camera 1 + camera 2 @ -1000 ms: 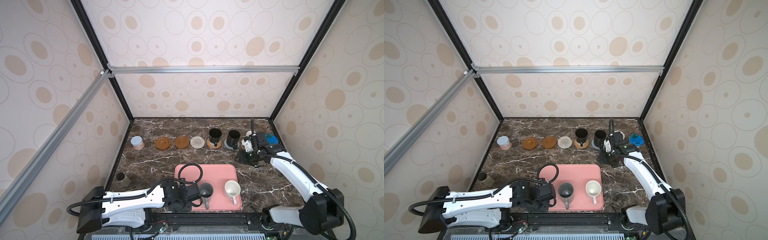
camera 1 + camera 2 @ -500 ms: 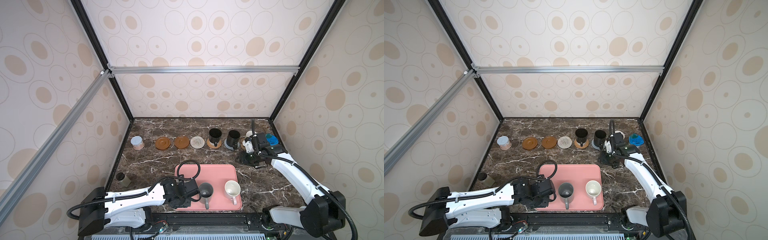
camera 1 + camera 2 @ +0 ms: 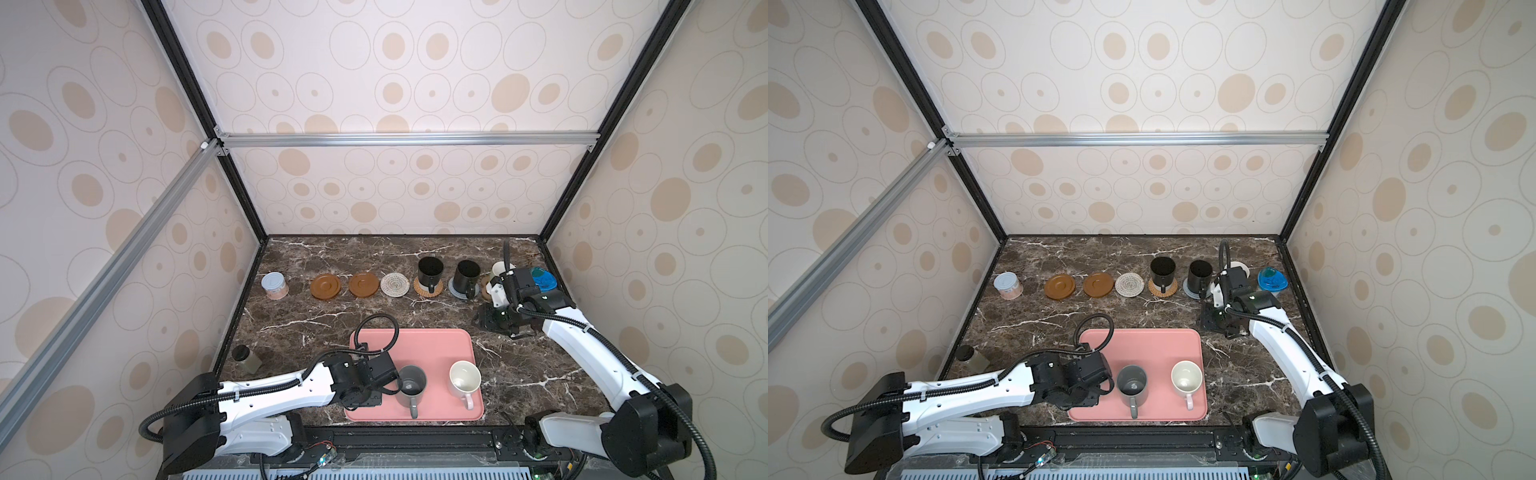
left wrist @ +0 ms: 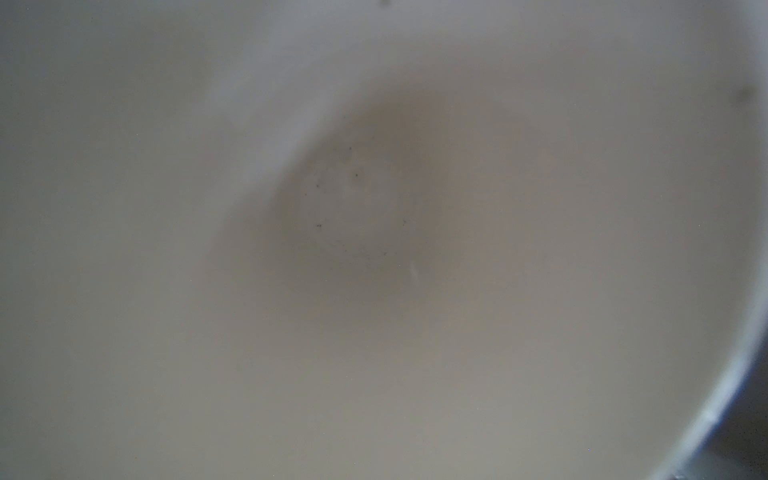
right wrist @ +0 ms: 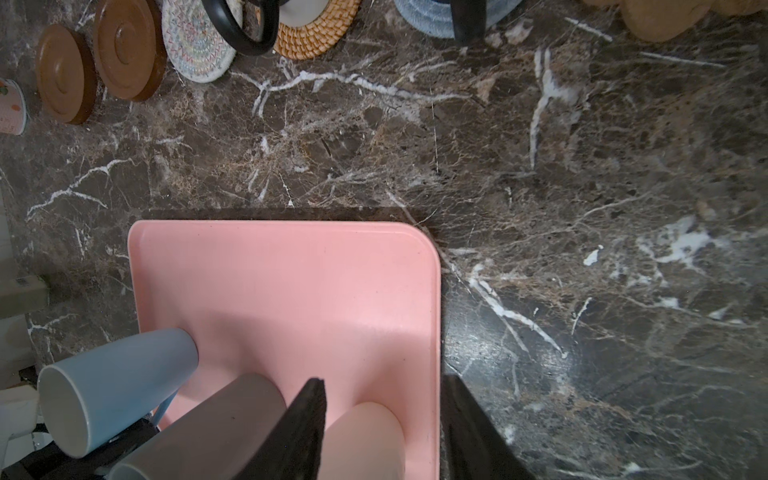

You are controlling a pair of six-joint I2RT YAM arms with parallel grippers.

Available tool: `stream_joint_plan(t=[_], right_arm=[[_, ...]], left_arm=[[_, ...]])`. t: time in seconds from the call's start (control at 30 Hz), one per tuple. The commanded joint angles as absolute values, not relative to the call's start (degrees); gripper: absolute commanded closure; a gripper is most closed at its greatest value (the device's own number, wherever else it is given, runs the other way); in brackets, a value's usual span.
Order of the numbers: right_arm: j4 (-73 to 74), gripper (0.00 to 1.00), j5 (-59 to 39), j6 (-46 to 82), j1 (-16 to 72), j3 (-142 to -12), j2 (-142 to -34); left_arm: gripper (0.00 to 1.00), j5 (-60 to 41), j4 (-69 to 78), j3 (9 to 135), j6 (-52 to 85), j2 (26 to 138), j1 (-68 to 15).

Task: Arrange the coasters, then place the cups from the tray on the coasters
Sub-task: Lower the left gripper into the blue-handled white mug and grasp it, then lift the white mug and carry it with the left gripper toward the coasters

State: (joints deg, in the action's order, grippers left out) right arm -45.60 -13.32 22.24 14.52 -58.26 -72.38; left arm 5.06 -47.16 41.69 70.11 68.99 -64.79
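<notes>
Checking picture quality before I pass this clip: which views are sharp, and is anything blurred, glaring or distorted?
Left wrist view: wholly out of focus, filled by a pale mug seen from very close, unusable. Right wrist view: sharp on the marble, wide-angle lean on the mugs, soft sheen on the pink tray. Both top views: evenly lit, sharp, no glare.

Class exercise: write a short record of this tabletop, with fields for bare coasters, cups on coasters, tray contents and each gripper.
bare coasters: wooden disc, second wooden disc, cream woven coaster
cups on coasters: black mug on rattan coaster; second black mug on grey-blue woven coaster
unclear: white mug by tan lobed coaster, contact hidden behind right arm
tray contents: pink tray holds grey mug, white mug with pink handle, pale blue mug
left gripper: over pale blue mug; jaws hidden
right gripper: open, empty, above the marble table
</notes>
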Motion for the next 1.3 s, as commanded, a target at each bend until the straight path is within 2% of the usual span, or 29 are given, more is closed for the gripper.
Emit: stream_joint_plan(t=[0.0,0.67,1.07,1.27], right_arm=[[-47.20,0.51,-12.70,22.90,14.79,-58.04,-70.95],[-48.25,0.51,-12.29,22.85,14.84,-58.31,-70.11],[-48.76,0.51,-11.76,23.12,14.82,-57.74,-69.41],[-49.13,0.51,-11.34,23.12,14.83,-57.74,-69.04]], left_arm=[[0.74,8.90,-47.64,41.78,70.33,69.26,-63.90],[0.77,11.59,-44.57,39.55,69.44,66.96,-61.20],[0.90,13.96,-43.34,39.65,66.83,68.19,-59.44],[0.93,14.76,-42.51,40.77,64.75,68.41,-59.37]])
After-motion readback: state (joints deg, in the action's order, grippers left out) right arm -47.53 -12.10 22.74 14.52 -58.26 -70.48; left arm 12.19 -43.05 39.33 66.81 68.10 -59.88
